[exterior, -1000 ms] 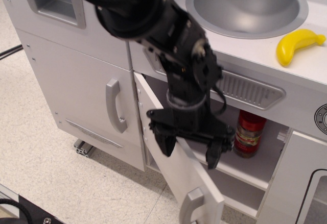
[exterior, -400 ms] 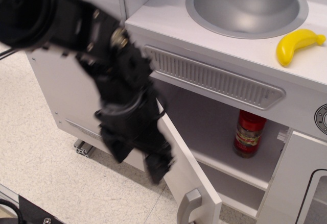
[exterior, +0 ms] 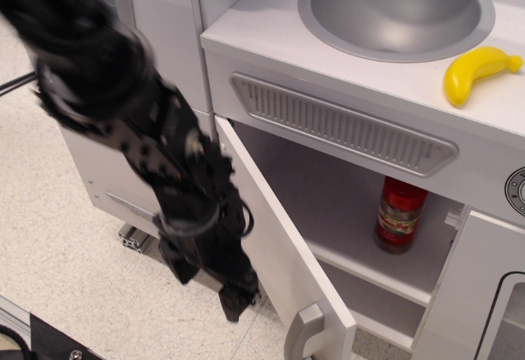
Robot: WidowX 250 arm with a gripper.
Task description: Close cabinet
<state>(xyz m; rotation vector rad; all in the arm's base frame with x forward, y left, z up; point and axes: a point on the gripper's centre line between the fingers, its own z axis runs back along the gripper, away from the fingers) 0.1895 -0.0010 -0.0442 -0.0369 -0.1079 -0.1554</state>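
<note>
The cabinet [exterior: 328, 181] is a white compartment under the sink with one inner shelf. Its flat white door [exterior: 275, 241] stands swung out toward me, with the small grey handle [exterior: 302, 335] at its lower free edge. My black gripper [exterior: 207, 284] hangs low on the outer, left side of the door, close to its face near the floor. Its fingers look spread and hold nothing. Motion blur keeps me from telling whether they touch the door.
A red-labelled bottle [exterior: 399, 212] stands on the inner shelf at the right. A grey sink [exterior: 398, 7] and a yellow banana [exterior: 476, 73] are on the counter. A white door with a black-outlined window [exterior: 492, 286] is at the right. My arm hides the taller left door [exterior: 98, 171].
My gripper has moved from in front of the cabinet opening, over the door's top edge, to the door's outer left side and down. The door has stayed open.
</note>
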